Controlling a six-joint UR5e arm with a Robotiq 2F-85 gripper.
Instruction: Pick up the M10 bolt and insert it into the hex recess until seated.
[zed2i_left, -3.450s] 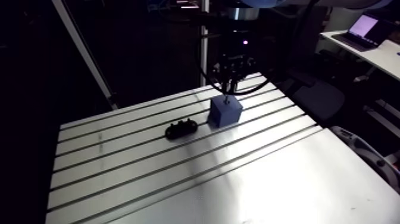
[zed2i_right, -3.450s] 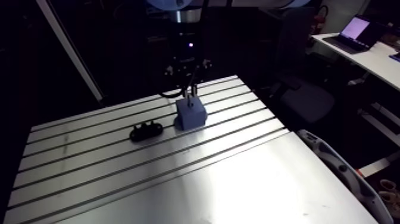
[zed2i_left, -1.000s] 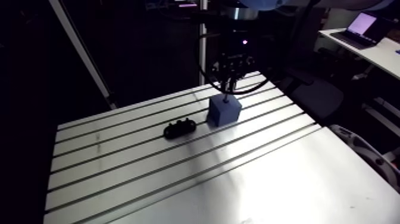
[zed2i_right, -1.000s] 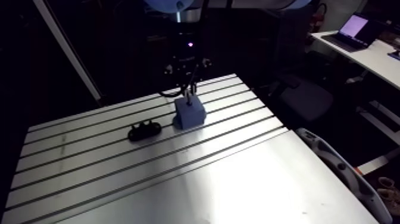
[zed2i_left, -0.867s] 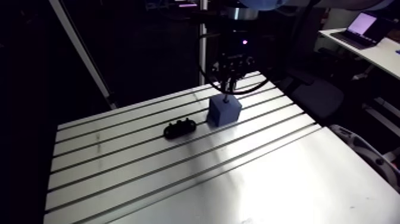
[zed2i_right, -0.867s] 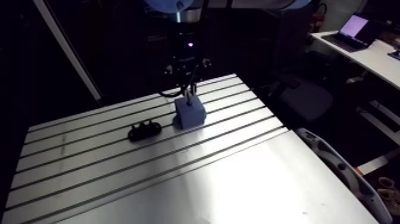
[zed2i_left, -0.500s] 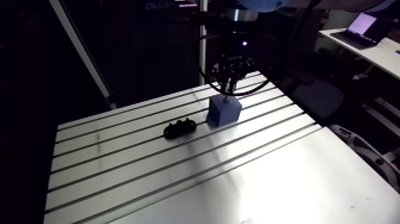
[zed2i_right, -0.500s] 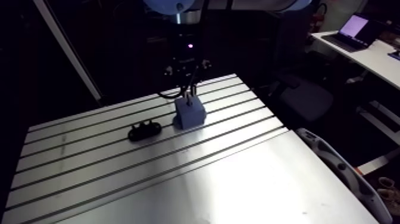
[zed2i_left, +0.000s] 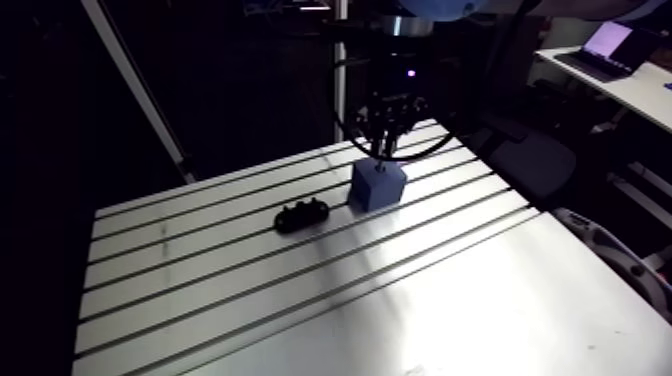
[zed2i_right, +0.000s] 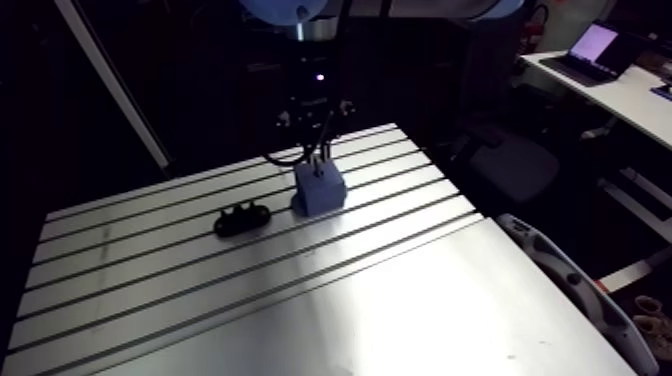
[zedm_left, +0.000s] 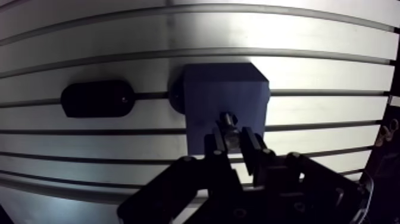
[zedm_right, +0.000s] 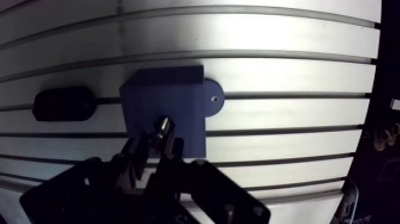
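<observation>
A blue block (zed2i_left: 377, 186) stands on the slotted table (zed2i_left: 450, 300) toward its far side. In the wrist view my gripper (zedm_left: 232, 139) hangs directly over the block (zedm_left: 226, 98), shut on the M10 bolt (zedm_left: 229, 121). The bolt sits upright between the fingers (zedm_left: 250, 146), its metal end pointing down at the block's top face. I cannot tell whether the bolt's tip touches the block or enters the recess, since the bolt and fingers hide the recess. In the arm view the gripper (zed2i_left: 381, 150) shows small and dark just above the block.
A black oblong fixture (zed2i_left: 303, 215) lies on the table to the left of the block, beside it in the wrist view (zedm_left: 95, 99). A round blue base tab with a screw (zedm_right: 214, 99) sticks out from the block's foot. Table edges drop into darkness.
The arm view has shifted slightly. The gripper stays over the blue block with the bolt held; I see no clear move of the block or the black fixture.
</observation>
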